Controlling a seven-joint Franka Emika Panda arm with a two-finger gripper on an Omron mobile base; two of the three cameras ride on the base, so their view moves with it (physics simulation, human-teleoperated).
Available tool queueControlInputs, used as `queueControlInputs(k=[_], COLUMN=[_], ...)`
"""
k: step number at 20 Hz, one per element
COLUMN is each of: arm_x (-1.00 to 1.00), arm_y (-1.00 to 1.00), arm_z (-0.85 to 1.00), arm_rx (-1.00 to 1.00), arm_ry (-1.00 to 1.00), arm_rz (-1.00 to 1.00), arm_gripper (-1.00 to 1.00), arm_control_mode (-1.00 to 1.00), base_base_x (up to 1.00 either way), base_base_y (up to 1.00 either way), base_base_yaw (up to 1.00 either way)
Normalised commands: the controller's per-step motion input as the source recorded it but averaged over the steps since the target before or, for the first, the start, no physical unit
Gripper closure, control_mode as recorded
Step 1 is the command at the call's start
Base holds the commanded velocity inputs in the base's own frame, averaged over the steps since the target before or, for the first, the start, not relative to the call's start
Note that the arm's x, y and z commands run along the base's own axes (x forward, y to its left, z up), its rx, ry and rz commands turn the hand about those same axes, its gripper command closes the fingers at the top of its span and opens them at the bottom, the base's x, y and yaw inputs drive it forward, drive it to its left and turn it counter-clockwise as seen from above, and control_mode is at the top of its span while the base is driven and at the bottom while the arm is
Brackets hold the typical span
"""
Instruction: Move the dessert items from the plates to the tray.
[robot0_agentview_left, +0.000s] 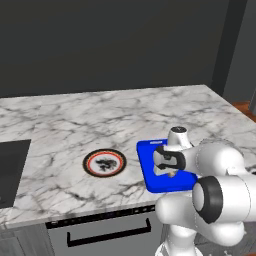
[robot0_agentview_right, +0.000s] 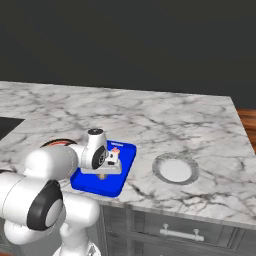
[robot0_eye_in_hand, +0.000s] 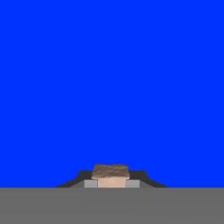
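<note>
Both base views look forward and down from behind the arm, one from its left, one from its right, sharing the marble desk (robot0_agentview_left: 75, 120) and the blue tray (robot0_agentview_right: 127, 155); the hand view looks closely down onto that tray.

A rendered kitchen.
We see a marble counter (robot0_agentview_left: 75, 120) under the claw (robot0_agentview_right: 102, 175), drawer handles (robot0_agentview_right: 178, 233) below it, a dark cooktop (robot0_agentview_left: 11, 170) far left.

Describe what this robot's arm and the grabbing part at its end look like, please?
The arm is made of thick, rounded, glossy white segments joined by dark grey to black rings at the joints. No cables or lettering are visible. The gripper sits on a white wrist block with a black band; its jaws are small, dark, and squared, with pale grey inner faces.
</note>
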Motion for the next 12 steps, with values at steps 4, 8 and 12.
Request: queueControlInputs(k=[4,8,12], arm_x=[0.0,0.0,0.0], arm_y=[0.0,0.0,0.0], arm_z=[0.0,0.0,0.0], arm_rx=[0.0,0.0,0.0], arm_ry=[0.0,0.0,0.0], arm_rz=[0.0,0.0,0.0], arm_gripper=[1.0,-1.0,-1.0], arm_control_mode=[-1.0,-1.0,-1.0], base_base_x=[0.0,0.0,0.0], base_base_y=[0.0,0.0,0.0], base_base_yaw=[0.0,0.0,0.0])
